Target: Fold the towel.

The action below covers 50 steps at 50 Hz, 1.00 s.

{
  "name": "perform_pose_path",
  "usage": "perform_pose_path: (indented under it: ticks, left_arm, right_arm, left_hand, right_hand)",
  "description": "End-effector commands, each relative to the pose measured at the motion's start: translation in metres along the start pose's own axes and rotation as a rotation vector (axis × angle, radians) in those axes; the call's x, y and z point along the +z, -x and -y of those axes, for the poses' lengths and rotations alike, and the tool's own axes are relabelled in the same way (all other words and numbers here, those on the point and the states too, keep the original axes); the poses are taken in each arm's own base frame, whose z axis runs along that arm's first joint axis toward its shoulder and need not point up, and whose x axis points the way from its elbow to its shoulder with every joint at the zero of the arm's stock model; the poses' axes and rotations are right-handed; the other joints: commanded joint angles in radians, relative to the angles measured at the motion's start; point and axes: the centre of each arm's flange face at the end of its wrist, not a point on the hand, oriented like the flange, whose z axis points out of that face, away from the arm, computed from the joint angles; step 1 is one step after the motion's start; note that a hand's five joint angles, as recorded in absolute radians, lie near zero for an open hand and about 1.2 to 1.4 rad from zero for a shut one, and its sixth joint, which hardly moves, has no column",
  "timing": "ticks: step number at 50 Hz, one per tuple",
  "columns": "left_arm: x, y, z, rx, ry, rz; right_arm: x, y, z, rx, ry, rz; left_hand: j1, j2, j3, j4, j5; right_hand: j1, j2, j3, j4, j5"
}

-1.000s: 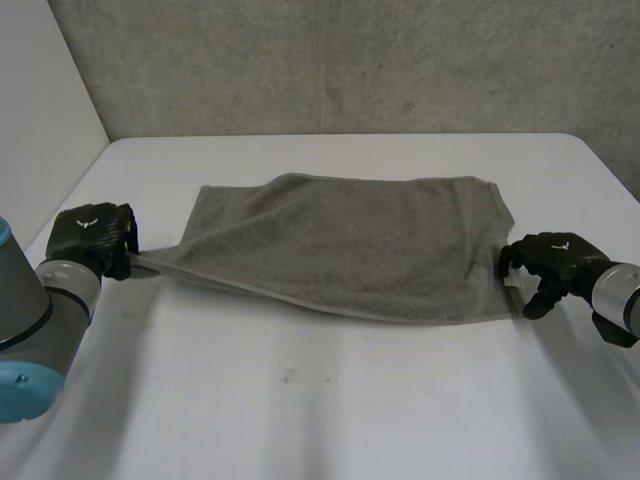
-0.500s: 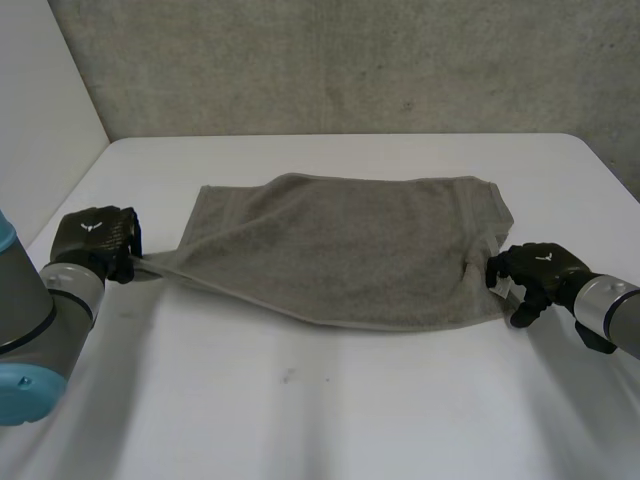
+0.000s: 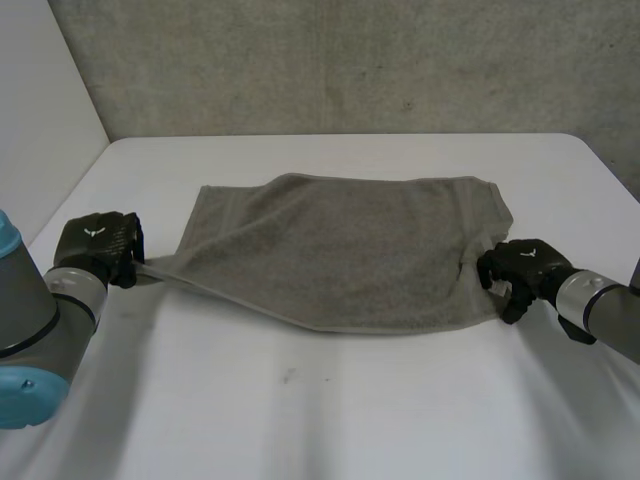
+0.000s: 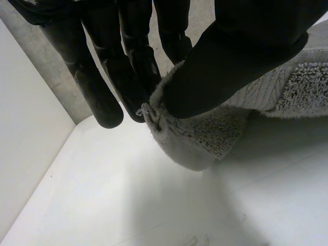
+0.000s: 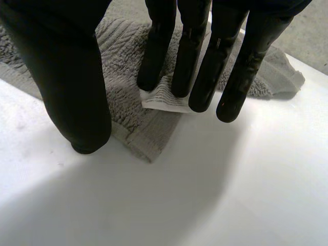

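Note:
A grey towel (image 3: 340, 245) lies spread across the middle of the white table (image 3: 330, 410), its near-left corner pulled out into a point. My left hand (image 3: 95, 247) holds that corner. In the left wrist view the thumb (image 4: 230, 66) presses the towel's corner (image 4: 200, 141) against the fingers. My right hand (image 3: 522, 266) is at the towel's near-right corner. Its straight fingers (image 5: 202, 77) rest on the white label (image 5: 165, 101) and the towel (image 5: 123, 56). The thumb (image 5: 72, 97) stands apart at the towel's edge, and the corner lies flat between them.
A grey concrete wall (image 3: 350, 60) rises behind the table's far edge. A white panel (image 3: 40, 110) stands at the left. Bare table lies in front of the towel and beyond it.
My right hand has slid left onto the towel's near-right corner, its fingers closing somewhat. My left hand has drifted slightly nearer with its corner still pinched.

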Motion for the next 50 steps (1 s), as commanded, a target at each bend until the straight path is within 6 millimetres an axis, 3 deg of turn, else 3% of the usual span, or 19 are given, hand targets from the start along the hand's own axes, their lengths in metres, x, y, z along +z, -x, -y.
perform_pose_path:
  ticks: [1, 12, 14, 17, 23, 24, 25, 27, 32, 36, 40, 41, 46, 47, 49, 50]
  left_arm:
    - [0.000, 0.000, 0.000, 0.000, 0.000, 0.000]
    - [0.000, 0.000, 0.000, 0.000, 0.001, -0.001]
    - [-0.001, 0.000, -0.001, 0.000, 0.004, -0.001]
    - [-0.001, 0.000, -0.001, 0.000, 0.004, -0.001]
    - [-0.001, -0.001, -0.003, 0.000, 0.009, -0.002]
    - [-0.001, -0.001, -0.002, 0.001, 0.007, -0.003]
    - [-0.001, -0.001, -0.002, 0.001, 0.007, -0.003]
    - [-0.003, -0.003, 0.000, 0.002, 0.006, -0.011]
    - [-0.013, -0.014, 0.004, 0.020, 0.002, -0.046]
    - [-0.027, -0.021, 0.011, 0.064, 0.004, -0.078]
    - [-0.051, -0.022, 0.011, 0.178, 0.052, -0.099]
    - [-0.051, -0.022, 0.011, 0.178, 0.052, -0.099]
    - [-0.083, -0.017, 0.010, 0.301, 0.075, -0.109]
    - [-0.083, -0.017, 0.010, 0.301, 0.075, -0.109]
    - [-0.091, -0.016, 0.010, 0.326, 0.077, -0.109]
    - [-0.098, -0.015, 0.010, 0.347, 0.072, -0.107]
  right_arm:
    - [0.006, 0.002, 0.006, -0.015, -0.020, 0.005]
    - [0.018, 0.008, 0.006, -0.028, -0.025, 0.021]
    - [0.020, 0.008, 0.006, -0.031, -0.025, 0.019]
    - [0.021, 0.007, 0.006, -0.028, -0.024, 0.015]
    - [0.014, -0.003, 0.026, -0.005, -0.061, -0.044]
    - [0.007, -0.009, 0.039, 0.012, -0.091, -0.067]
    - [0.007, -0.009, 0.039, 0.012, -0.091, -0.068]
    - [-0.010, -0.017, 0.067, 0.032, -0.160, -0.102]
    - [-0.038, -0.017, 0.094, 0.015, -0.191, -0.119]
    - [-0.058, -0.009, 0.098, 0.005, -0.110, -0.087]
    - [-0.090, 0.001, 0.097, -0.122, 0.046, -0.049]
    - [-0.090, 0.001, 0.097, -0.123, 0.046, -0.049]
    - [-0.137, -0.009, 0.091, -0.274, 0.227, -0.116]
    - [-0.137, -0.009, 0.091, -0.274, 0.227, -0.117]
    - [-0.158, -0.009, 0.091, -0.311, 0.253, -0.148]
    - [-0.158, -0.009, 0.091, -0.311, 0.254, -0.148]
  left_hand:
    - [0.195, 0.178, 0.179, 0.178, 0.184]
    - [0.195, 0.178, 0.179, 0.178, 0.184]
    - [0.195, 0.178, 0.179, 0.178, 0.184]
    - [0.195, 0.178, 0.179, 0.178, 0.184]
    - [0.195, 0.178, 0.179, 0.178, 0.184]
    - [0.195, 0.178, 0.179, 0.178, 0.184]
    - [0.195, 0.178, 0.179, 0.178, 0.184]
    - [0.195, 0.178, 0.179, 0.178, 0.184]
    - [0.195, 0.178, 0.179, 0.178, 0.184]
    - [0.195, 0.178, 0.179, 0.178, 0.184]
    - [0.195, 0.178, 0.179, 0.178, 0.184]
    - [0.195, 0.178, 0.179, 0.178, 0.184]
    - [0.195, 0.178, 0.179, 0.178, 0.184]
    - [0.195, 0.178, 0.179, 0.178, 0.184]
    - [0.195, 0.178, 0.179, 0.178, 0.184]
    - [0.195, 0.178, 0.179, 0.178, 0.184]
  right_hand:
    - [0.020, 0.153, 0.143, 0.142, 0.293]
    - [0.114, 0.247, 0.237, 0.236, 0.387]
    - [0.356, 0.489, 0.479, 0.478, 0.629]
    - [0.422, 0.554, 0.544, 0.544, 0.694]
    - [0.422, 0.554, 0.544, 0.544, 0.694]
    - [0.422, 0.554, 0.544, 0.544, 0.694]
    - [0.422, 0.554, 0.544, 0.544, 0.694]
    - [0.422, 0.554, 0.544, 0.544, 0.694]
    - [0.422, 0.554, 0.544, 0.544, 0.694]
    - [0.422, 0.554, 0.544, 0.544, 0.694]
    - [0.422, 0.554, 0.544, 0.544, 0.694]
    - [0.422, 0.554, 0.544, 0.544, 0.694]
    - [0.422, 0.554, 0.544, 0.544, 0.694]
    - [0.422, 0.554, 0.544, 0.544, 0.694]
    - [0.422, 0.554, 0.544, 0.544, 0.694]
    - [0.422, 0.554, 0.544, 0.544, 0.694]
